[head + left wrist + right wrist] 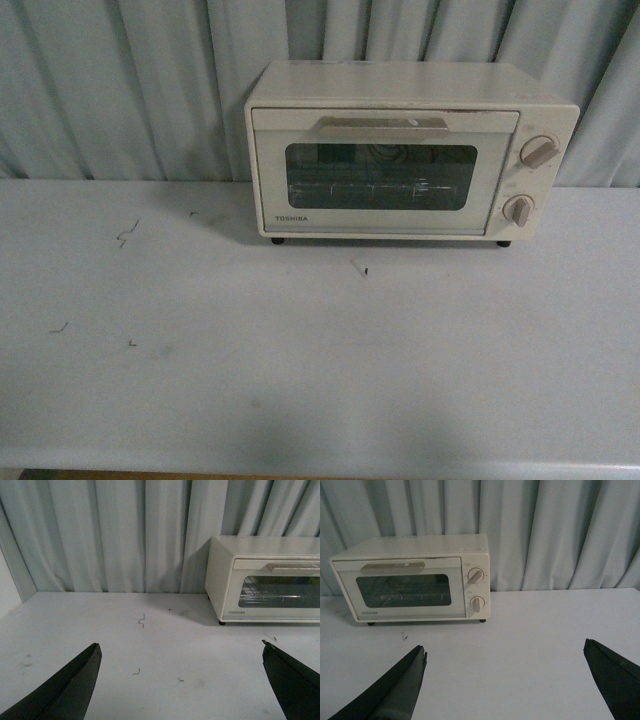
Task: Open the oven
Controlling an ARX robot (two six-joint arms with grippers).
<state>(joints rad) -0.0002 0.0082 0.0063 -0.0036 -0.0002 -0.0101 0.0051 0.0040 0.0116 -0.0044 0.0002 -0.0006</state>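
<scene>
Pale grey surface (300,380) fills the near half of the front view, mostly bare, neither arm showing there. Grey-blue pleated curtain (120,90) hangs along the far edge. Oven (410,155), cream-white and boxy, sits at the far side of the surface against the curtain, right of centre, facing the camera on small dark feet.

Left end effector (180,646): dark fingers (75,685) spread wide, nothing between them, above the surface and well apart from the oven, which shows in that wrist view on its far side. Right end effector (505,646): fingers (395,690) also spread wide, holding nothing, well short of the oven front.

Oven door (380,175) is shut, flush with the body, glass window dark with the wire rack (370,185) visible inside. Bar handle (383,127) runs across the top of the door, untouched. Two beige knobs (539,151) stacked one above the other just right of the door. TOSHIBA lettering at the door's lower left. A few small dark scuff marks (125,235) on the surface, left of the oven.
</scene>
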